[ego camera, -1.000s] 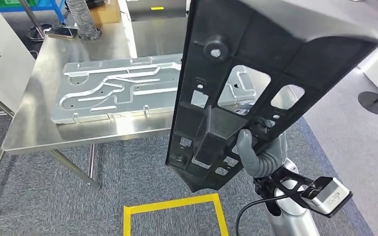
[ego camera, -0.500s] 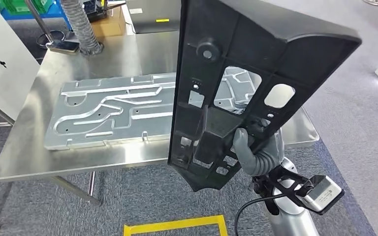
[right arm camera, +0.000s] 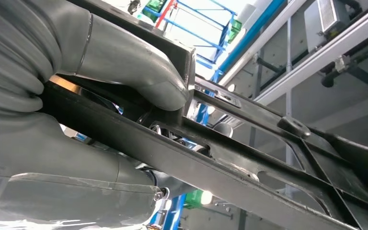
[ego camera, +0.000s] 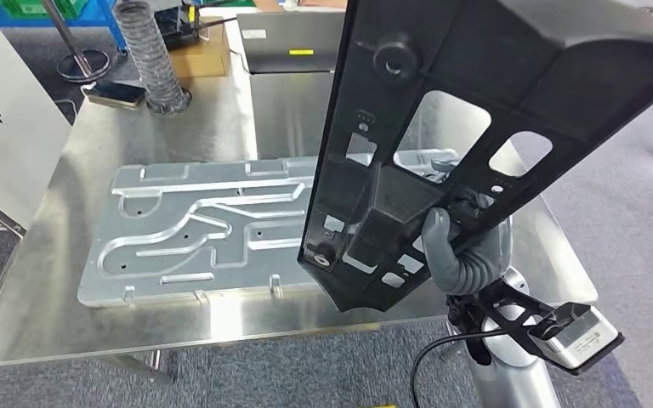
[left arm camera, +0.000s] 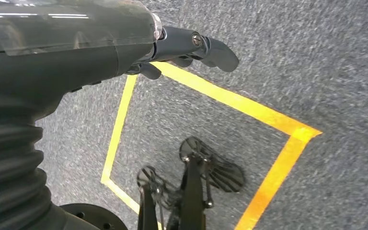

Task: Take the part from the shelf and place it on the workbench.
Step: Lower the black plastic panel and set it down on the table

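black plastic panel [ego camera: 468, 127], long and ribbed with cut-out windows, is what i am seeing raised and tilted in front of the head camera, its lower end hanging over the near right part of the shiny steel surface [ego camera: 59, 255]. my right robot hand [ego camera: 463, 255] is clamping it from behind, grey thumb pressing on a rib near the boxy block low on the panel; in the right wrist view the thumb [right arm camera: 139, 72] is bearing down on the panel's edge while the grey fingers are wrapping under it. the panel is not touching the surface as far as i can tell.

lying flat on the surface is a large silver metal plate with pressed channels [ego camera: 195, 229], partly hidden behind the panel. at the far end i am seeing a grey corrugated hose [ego camera: 149, 59], a brown cardboard box [ego camera: 204, 51] and a dark phone-like slab [ego camera: 115, 93].

my left robot hand [left arm camera: 182, 48] is hanging over grey carpet [left arm camera: 316, 57] marked with a yellow tape square [left arm camera: 230, 100], holding nothing, fingers loosely curled; i cannot tell whether they are apart or together.
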Action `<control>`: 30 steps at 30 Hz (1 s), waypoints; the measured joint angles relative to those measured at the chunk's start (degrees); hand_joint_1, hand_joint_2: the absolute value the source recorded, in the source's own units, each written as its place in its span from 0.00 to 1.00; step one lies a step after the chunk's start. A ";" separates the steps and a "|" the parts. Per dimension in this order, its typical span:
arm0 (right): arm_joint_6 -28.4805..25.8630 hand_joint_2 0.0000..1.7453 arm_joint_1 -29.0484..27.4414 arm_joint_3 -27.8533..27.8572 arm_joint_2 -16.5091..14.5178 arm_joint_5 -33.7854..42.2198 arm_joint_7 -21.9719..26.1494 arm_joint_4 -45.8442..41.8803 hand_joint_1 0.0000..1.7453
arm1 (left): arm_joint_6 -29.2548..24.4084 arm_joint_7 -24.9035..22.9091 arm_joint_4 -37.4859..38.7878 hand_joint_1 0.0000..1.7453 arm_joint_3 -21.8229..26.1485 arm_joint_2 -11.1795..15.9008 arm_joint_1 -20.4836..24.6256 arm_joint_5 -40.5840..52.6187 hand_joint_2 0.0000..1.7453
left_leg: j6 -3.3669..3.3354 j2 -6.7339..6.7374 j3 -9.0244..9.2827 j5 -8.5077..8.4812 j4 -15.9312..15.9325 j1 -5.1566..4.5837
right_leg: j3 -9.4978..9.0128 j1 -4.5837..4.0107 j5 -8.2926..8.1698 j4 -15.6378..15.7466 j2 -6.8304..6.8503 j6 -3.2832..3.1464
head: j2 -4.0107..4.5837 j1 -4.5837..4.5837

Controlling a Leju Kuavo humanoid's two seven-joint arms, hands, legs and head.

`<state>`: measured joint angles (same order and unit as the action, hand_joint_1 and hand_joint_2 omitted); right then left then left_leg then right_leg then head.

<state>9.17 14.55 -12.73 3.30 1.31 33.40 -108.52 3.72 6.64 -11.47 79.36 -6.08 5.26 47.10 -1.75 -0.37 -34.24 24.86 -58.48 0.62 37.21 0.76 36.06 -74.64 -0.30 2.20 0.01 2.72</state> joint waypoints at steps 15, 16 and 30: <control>-11.61 1.00 7.00 3.97 0.99 -16.05 -6.53 1.66 1.00 | -0.03 0.39 0.07 0.00 0.01 -0.15 0.32 0.12 1.00 | 2.76 -0.41 -2.37 8.97 -14.08 -0.31 | -2.23 -0.96 -12.41 17.32 -0.48 -4.33 | -0.01 -0.03; -13.95 1.00 8.29 4.33 1.29 -20.52 -7.81 2.54 1.00 | -0.02 0.40 0.07 0.00 0.02 -0.09 0.24 0.22 1.00 | 3.07 -0.34 -3.67 9.85 -14.78 -0.04 | -2.62 -0.82 -12.02 17.30 -0.53 -4.19 | -0.01 -0.03; -22.25 1.00 38.20 -15.88 -1.17 -89.43 -31.41 40.82 1.00 | 0.56 2.07 0.07 0.00 -0.41 0.39 1.25 1.66 1.00 | 0.78 0.32 -1.32 -1.35 0.36 0.50 | 2.40 0.04 -3.26 3.03 -0.03 -0.46 | -0.01 -0.03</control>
<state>-13.08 52.75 -28.60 2.13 -88.11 1.98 -67.70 4.28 8.72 -11.41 78.95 -5.68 6.51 48.76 -0.97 -0.05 -35.56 23.51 -58.12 1.11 39.61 0.79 32.81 -71.61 -0.33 1.73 0.01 2.68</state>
